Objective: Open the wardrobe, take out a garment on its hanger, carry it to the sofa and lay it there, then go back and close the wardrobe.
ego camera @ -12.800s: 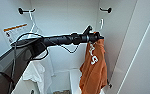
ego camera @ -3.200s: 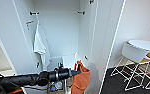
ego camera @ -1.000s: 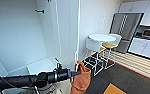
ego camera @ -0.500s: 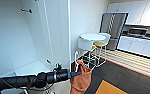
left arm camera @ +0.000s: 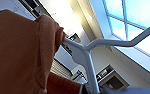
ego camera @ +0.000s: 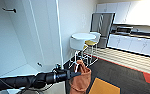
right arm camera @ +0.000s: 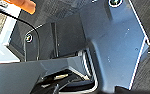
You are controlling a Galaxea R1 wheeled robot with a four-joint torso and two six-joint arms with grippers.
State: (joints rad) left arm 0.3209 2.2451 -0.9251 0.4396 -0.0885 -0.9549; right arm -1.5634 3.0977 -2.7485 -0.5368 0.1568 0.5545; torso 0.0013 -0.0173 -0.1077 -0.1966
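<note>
- Hanging from the left gripper (ego camera: 77, 74), the rust-orange sweatshirt (ego camera: 79, 80) droops on its thin white hanger (left arm camera: 87, 53), apparently clamped there.
- Lettering unreadable; tall white wardrobe (ego camera: 28, 37) stands open.
- Right gripper's state: cannot tell.

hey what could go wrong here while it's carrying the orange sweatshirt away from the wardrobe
The garment hangs bunched from the hanger at the left gripper, so it might slide off one end as the arm swings. Its hem hangs low and could brush the white chair just beyond it. The wardrobe door stands open close by, so the extended arm might clip it.
</note>
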